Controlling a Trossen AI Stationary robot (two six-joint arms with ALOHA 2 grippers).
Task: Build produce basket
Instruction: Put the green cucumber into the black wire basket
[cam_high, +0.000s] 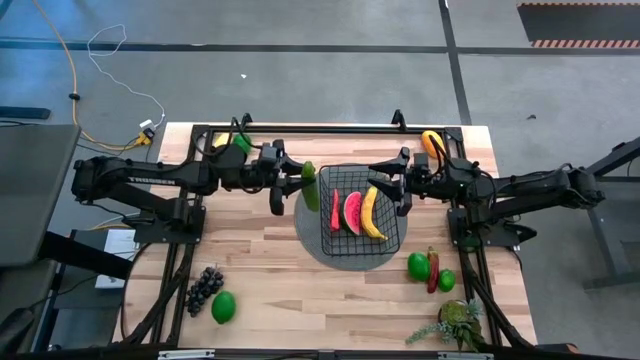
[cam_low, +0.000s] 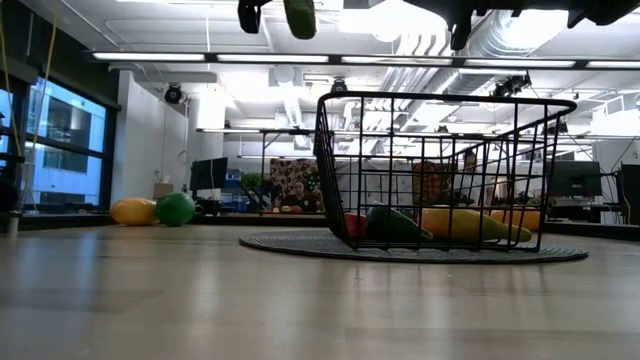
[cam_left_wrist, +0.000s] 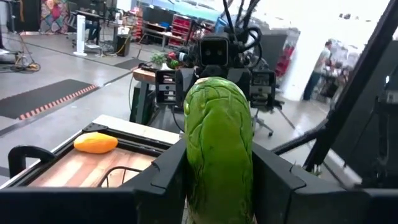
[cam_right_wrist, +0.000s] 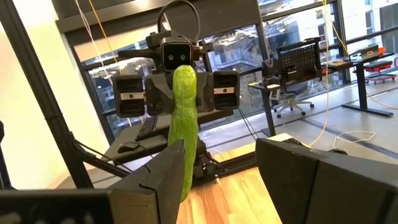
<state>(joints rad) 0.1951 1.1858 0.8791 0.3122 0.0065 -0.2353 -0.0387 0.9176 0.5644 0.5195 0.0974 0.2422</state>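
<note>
Above the left rim of the basket (cam_high: 358, 210), the left gripper (cam_high: 290, 180) holds the cucumber (cam_high: 310, 185) with its fingers clamped on the upper part of it. You will see in the left wrist view that the cucumber (cam_left_wrist: 219, 149) stands up out of the fingers, and in the high view its long axis runs roughly parallel to the basket's left wall. The basket's open interior lies just to the right of the cucumber, toward the right arm. Your coming move appears to be a short carry rightward, then a release over free mesh; judge the clearance at the rim first. The right gripper (cam_high: 392, 180) hovers over the basket's far right corner with its fingers apart, holding nothing. The basket already contains a banana (cam_high: 372, 212), a watermelon slice (cam_high: 352, 212) and a red chili (cam_high: 335, 210). The left arm is the nearer one.
</note>
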